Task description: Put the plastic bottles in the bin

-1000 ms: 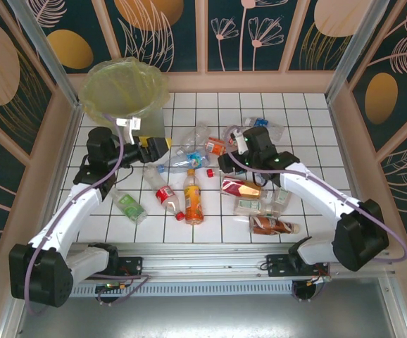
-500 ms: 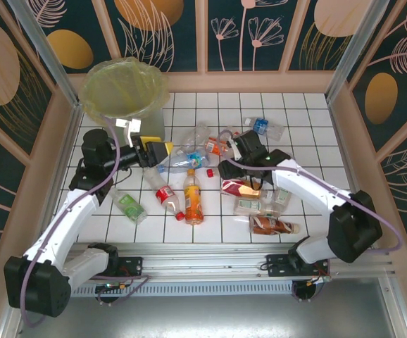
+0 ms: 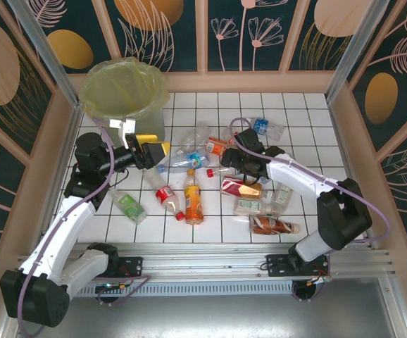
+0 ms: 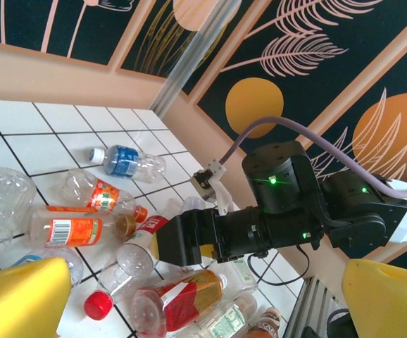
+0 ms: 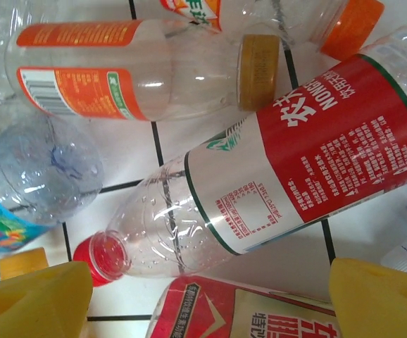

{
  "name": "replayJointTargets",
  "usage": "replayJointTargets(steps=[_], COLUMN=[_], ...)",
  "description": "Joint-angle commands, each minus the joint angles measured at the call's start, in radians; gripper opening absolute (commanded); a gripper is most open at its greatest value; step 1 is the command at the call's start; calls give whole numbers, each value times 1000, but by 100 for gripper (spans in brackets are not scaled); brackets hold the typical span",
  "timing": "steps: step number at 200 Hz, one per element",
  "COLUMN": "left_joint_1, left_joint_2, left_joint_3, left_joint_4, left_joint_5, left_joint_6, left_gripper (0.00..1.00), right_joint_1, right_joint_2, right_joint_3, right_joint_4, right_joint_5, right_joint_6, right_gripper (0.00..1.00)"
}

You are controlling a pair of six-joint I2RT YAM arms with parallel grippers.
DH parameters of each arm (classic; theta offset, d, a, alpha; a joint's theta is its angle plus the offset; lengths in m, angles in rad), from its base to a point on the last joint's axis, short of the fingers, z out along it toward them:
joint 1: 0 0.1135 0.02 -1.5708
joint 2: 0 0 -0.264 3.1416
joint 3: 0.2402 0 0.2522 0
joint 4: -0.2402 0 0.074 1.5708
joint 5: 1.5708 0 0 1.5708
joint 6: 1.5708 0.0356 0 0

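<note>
Plastic bottles (image 3: 193,201): about 12 are seen lying on the white tiled surface (image 3: 189,105), clustered in the middle and right of the top view.
Bin (image 3: 151,121): it stands at the upper left of the top view, lined with a yellow-green bag, its mouth well above the pile.
Left gripper (image 3: 163,146): it is held just below the bin, left of the pile, with its yellow fingers spread wide and nothing between them.
Right gripper (image 3: 226,166): it is lowered over the middle of the pile. Its fingers (image 5: 34,299) are spread to the lower corners of the right wrist view and nothing is pinched.
Red-labelled bottle (image 5: 295,162): it lies diagonally across the right wrist view, with its red cap (image 5: 94,257) at the lower left. It is judged the likeliest pick.
Neighbours: an orange-labelled bottle (image 5: 84,70) lies just above it and a crushed blue bottle (image 5: 34,176) at the left edge.
Weight: the bottles look empty, so very little weight is expected.
Stiffness: the thin walls are expected to buckle under a squeeze. The neck and cap are judged firmer.
Slip: the smooth round plastic may roll or squirt out sideways.
Hold: the labelled middle is judged best, gripped across the width.
Risk: a neighbour could be caught or the bottle nudged away.
</note>
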Motion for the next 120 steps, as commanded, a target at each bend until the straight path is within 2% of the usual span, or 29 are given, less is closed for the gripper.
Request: replayJointTargets(steps=[1, 33, 44, 56, 75, 99, 120], left_joint_1=[-4, -4, -3, -4, -4, -4, -4], left_joint_2=[-15, -12, -15, -20, -23, -19, -12], left_joint_3=[-10, -12, -9, -7, -7, -8, -7], left_joint_4=[6, -1, -12, -9, -12, -13, -19], left_joint_5=[-13, -28, -32, -30, -30, -34, -43], left_joint_6=[7, 0, 6, 6, 6, 7, 10], left_gripper=[99, 99, 99, 99, 99, 99, 99], right_joint_1=[-18, -26, -26, -26, -25, -26, -55], right_joint_2=[-4, 1, 10, 33, 74, 130, 196], right_joint_3=[0, 7, 19, 56, 85, 155, 201], right_joint_4=[36, 71, 124, 121, 113, 64, 37], right_joint_5=[32, 2, -59, -50, -106, -88, -181], right_joint_6=[107, 81, -33, -177, -423, -557, -719], right_gripper=[88, 88, 86, 86, 85, 85, 86])
